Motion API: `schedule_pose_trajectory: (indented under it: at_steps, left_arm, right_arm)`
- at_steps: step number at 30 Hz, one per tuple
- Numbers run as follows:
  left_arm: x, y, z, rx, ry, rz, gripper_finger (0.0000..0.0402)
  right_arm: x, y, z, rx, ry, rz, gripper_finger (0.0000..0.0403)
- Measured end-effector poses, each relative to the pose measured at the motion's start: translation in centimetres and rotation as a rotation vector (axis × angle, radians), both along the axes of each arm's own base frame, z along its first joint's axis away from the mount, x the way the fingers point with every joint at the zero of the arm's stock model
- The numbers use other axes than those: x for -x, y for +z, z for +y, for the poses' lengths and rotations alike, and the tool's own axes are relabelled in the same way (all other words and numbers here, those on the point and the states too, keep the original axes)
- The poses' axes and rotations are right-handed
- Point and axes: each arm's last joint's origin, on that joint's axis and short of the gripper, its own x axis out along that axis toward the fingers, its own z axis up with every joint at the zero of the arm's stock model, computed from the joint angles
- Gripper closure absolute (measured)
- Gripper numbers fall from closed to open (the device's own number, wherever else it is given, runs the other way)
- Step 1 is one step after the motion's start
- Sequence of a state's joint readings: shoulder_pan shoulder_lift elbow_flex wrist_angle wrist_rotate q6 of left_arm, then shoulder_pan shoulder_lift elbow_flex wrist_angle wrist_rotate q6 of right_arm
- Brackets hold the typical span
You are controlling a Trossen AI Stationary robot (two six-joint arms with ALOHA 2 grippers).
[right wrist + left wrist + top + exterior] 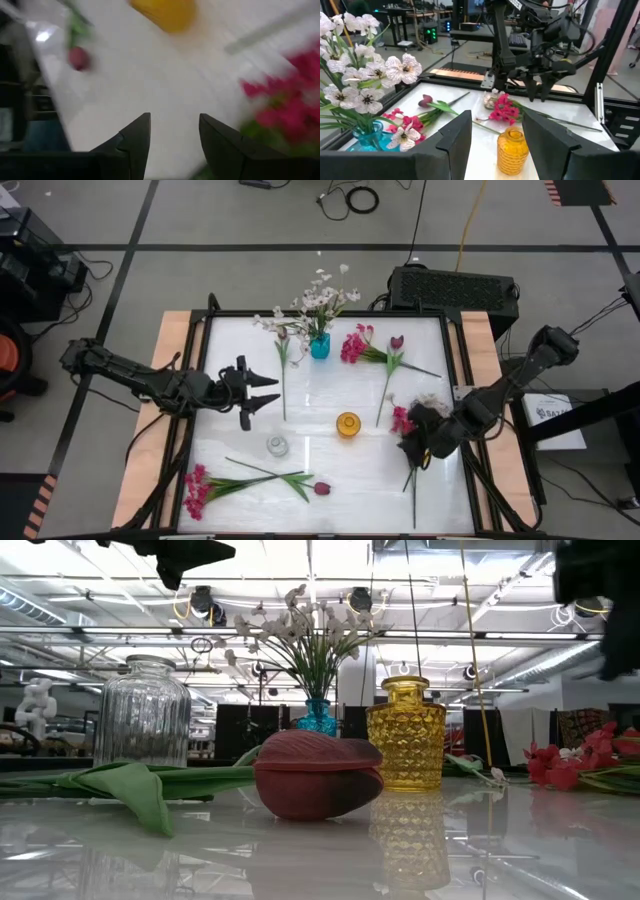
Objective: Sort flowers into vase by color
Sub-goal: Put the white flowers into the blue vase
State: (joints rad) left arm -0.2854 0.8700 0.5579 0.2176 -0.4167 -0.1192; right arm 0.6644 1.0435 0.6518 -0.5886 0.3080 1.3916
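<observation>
White glossy table [330, 480]: white-pink blossom spray [322, 298] standing in blue glass vase [319, 346]; amber faceted glass vase [347, 424] and clear ribbed glass vase [277, 445] hold nothing. Magenta cluster [196, 489] and dark maroon tulip [321, 488] lie near the front edge. Left gripper [262, 391] hovers, fingers apart, empty. Right gripper [418, 442], fingers apart, sits over another magenta cluster [402, 420], apparently not gripping it.

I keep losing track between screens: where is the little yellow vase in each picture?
High view: yellow vase right of table centre.
Low view: right of centre, behind the maroon tulip.
Left wrist view: bottom centre, between that arm's fingers.
Right wrist view: top edge, blurred.
Shared landmark: magenta flowers beside it.
</observation>
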Motion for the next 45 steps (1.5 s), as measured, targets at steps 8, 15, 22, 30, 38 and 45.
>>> schedule_pose_trajectory:
  at_steps: [8, 15, 22, 30, 38, 45]
  left_arm:
    - [0.1, 0.0, -0.2, -0.001, -0.012, 0.000, 0.0222]
    - [0.1, 0.0, -0.2, -0.002, -0.012, 0.000, 0.0222]
    - [0.1, 0.0, -0.2, -0.003, -0.012, 0.000, 0.0222]
    - [0.1, 0.0, -0.2, -0.015, -0.013, 0.004, 0.0222]
    - [0.1, 0.0, -0.2, -0.030, -0.013, 0.006, 0.0222]
    - [0.1, -0.1, -0.2, -0.031, -0.012, 0.009, 0.0222]
  right_arm:
    - [2.0, -1.0, -0.4, 0.041, -0.132, 0.202, 0.0243]
    - [2.0, -2.0, -0.4, 0.073, -0.172, 0.314, 0.0243]
    - [1.4, -3.5, 0.2, 0.115, -0.212, 0.378, 0.0243]
    - [0.3, -5.0, 1.1, 0.118, -0.222, 0.387, 0.0267]
    - [-1.2, -4.5, 2.0, 0.105, -0.156, 0.183, 0.0357]
    - [-1.6, -3.7, 2.0, 0.096, -0.176, 0.182, 0.0374]
